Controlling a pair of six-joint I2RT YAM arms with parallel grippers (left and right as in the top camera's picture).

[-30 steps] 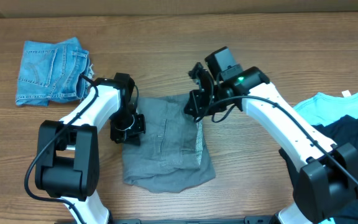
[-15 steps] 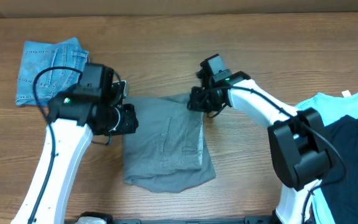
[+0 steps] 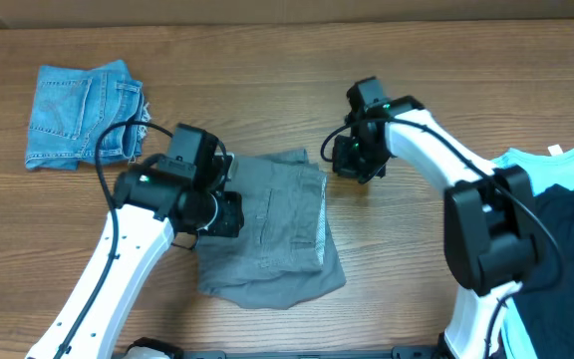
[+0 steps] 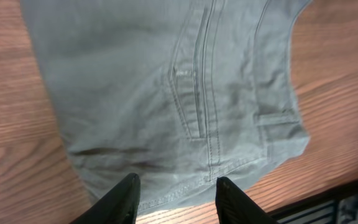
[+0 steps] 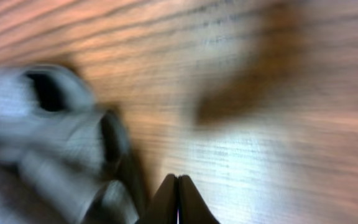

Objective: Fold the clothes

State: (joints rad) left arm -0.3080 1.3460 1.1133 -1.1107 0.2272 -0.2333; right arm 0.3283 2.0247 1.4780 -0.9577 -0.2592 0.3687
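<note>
One pair of grey shorts (image 3: 272, 224) lies folded at centre frame, and we see the left gripper (image 4: 176, 182) with jaws spread over its left edge, the right gripper (image 5: 178, 182) with jaws pressed together above the wooden table (image 3: 397, 60) beside its upper-right corner.

My grey shorts (image 3: 277, 231) lie flat, folded to a rough rectangle, bit rumpled, fly seam up, mid-front of table (image 3: 267, 90).

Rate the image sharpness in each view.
Overhead: sharp and evenly lit. Left wrist: sharp, with the seams on the grey shorts legible. Right wrist: heavy motion blur smears the shorts and the table; only the closed right end effector looks crisp.
</note>
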